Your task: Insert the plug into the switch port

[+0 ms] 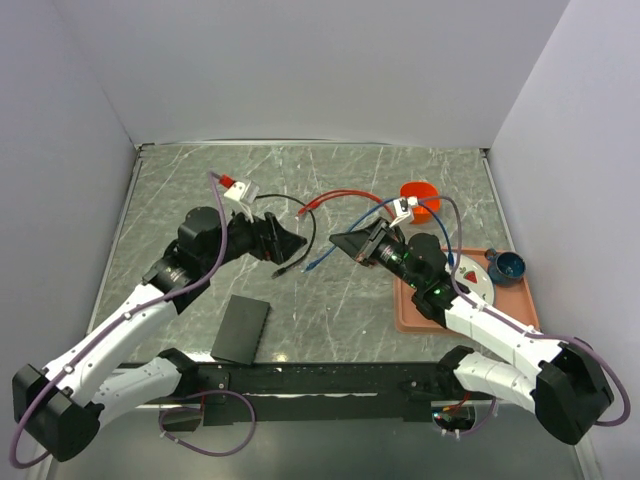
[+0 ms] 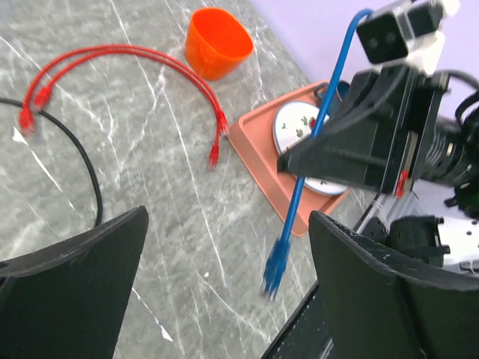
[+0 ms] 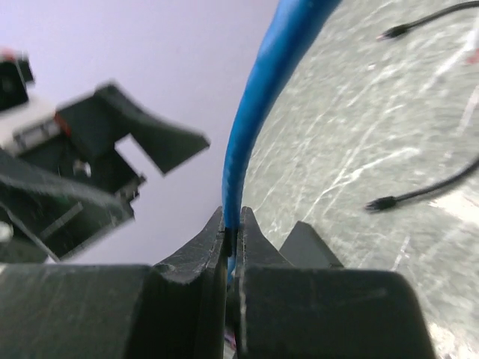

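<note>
The right gripper (image 3: 232, 226) is pinched tight on a thin blue cable (image 3: 258, 112) above the middle of the worktop (image 1: 340, 300). The cable's plug (image 2: 275, 267) dangles free below. The left gripper (image 2: 228, 280) has its fingers wide apart and holds nothing. The black switch box (image 1: 241, 329) lies flat near the worktop's near edge, left of centre; its port is too small to see. The cable looks light and floppy, so a hold close behind the plug would likely steer it best.

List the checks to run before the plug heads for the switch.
1. Right gripper shut on blue cable: ok.
2. Grip close to the plug: not ok; it dangles below the jaws.
3. Left gripper open and empty: ok.
4. Switch lying flat with nothing on it: ok.
5. Which way the port faces: cannot tell.
6. Plug orientation: cannot tell; it is blurred.
</note>
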Tool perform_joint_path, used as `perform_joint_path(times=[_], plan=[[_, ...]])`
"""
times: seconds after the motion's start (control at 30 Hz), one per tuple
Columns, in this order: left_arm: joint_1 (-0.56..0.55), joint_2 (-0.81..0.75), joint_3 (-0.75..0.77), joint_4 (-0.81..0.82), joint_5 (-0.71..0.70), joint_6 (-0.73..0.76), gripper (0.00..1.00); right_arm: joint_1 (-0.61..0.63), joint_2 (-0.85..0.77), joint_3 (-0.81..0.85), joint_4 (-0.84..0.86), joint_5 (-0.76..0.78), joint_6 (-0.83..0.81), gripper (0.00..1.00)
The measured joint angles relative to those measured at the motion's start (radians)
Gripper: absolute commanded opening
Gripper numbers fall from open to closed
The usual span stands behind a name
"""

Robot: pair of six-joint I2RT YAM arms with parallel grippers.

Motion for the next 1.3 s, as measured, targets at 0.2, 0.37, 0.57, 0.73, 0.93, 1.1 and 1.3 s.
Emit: perform_joint_path(times=[0.2,0.37,0.57,0.73,0.93,1.1,1.3], plan=[[-0.029,-0.028,-0.076,0.034,0.030,0.003,0.82,-0.019,-0.029,0.000,-0.108,0.041,0.040,0.00],[-0.101,-0.029,-0.077,0.053,0.039,0.028,0.80,-0.031,-0.031,-0.006,-0.129,0.045,0.073,0.00],[-0.171,-0.011,-0.077,0.055,0.031,0.058,0.76,-0.048,-0.041,-0.024,-0.128,0.032,0.104,0.00],[-0.220,0.010,-0.077,0.048,-0.018,0.085,0.65,-0.078,-0.057,-0.042,-0.127,0.014,0.133,0.00],[-0.285,0.039,-0.077,0.047,-0.105,0.105,0.65,-0.114,-0.060,-0.049,-0.121,-0.020,0.167,0.00],[-0.329,0.093,-0.077,0.048,-0.174,0.120,0.55,-0.130,-0.061,-0.064,-0.114,-0.048,0.187,0.00],[-0.356,0.163,-0.076,0.041,-0.225,0.132,0.33,-0.150,-0.071,-0.079,-0.106,-0.070,0.205,0.00]])
